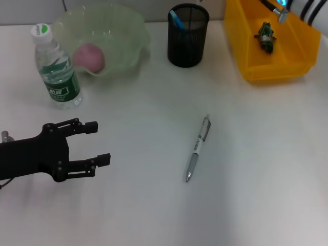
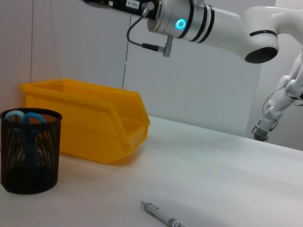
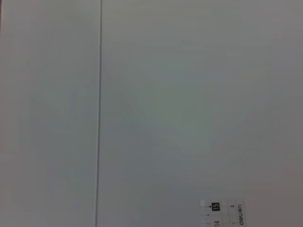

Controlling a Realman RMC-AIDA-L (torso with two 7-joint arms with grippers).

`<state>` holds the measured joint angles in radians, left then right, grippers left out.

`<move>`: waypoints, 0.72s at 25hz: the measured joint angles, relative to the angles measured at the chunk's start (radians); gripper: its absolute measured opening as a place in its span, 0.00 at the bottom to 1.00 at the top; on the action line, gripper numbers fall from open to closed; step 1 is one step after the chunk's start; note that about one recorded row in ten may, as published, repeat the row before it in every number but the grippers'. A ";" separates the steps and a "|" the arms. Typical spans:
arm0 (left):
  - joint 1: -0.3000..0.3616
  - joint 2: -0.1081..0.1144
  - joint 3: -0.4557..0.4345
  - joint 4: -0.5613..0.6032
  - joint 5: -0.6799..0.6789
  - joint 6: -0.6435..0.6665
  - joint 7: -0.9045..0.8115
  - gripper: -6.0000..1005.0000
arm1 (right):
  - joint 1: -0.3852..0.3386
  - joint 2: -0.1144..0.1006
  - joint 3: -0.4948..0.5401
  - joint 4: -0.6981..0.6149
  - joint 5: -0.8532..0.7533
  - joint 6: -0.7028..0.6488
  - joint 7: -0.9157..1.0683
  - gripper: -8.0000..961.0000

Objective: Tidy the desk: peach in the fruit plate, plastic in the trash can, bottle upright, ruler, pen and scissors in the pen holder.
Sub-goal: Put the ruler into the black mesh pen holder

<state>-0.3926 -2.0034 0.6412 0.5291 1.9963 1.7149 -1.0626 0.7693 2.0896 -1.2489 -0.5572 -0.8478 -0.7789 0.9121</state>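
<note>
1. Black left gripper [image 1: 98, 143] low over the white desk [image 1: 256, 164], jaws apart, empty.
2. Right gripper cut off beyond the yellow plastic bin [image 1: 241, 46]; fingers unseen, state unknown.
3. Grey clicker pen [image 1: 197, 148] flat mid-desk.
4. Pink peach [image 1: 90, 56] blurred behind translucent green plate [image 1: 134, 31].

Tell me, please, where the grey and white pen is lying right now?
In the head view the grey and white pen lies flat on the white desk, near its middle, right of the open left gripper and nearer than the black mesh pen holder.

- The pen holder [image 1: 188, 36] is black wire mesh.
- The bin [image 1: 271, 43] is shiny yellow plastic.
- The bottle [image 1: 57, 69] is clear plastic.
- The table [image 1: 256, 154] looks smooth and matt.
</note>
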 joint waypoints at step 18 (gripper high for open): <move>0.001 0.000 -0.011 0.000 -0.002 0.007 -0.001 0.83 | 0.139 0.000 0.002 0.171 0.090 0.089 -0.130 0.49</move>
<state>-0.3912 -2.0033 0.6304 0.5292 1.9940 1.7214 -1.0631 0.9084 2.0895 -1.2470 -0.3859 -0.7579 -0.6902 0.7824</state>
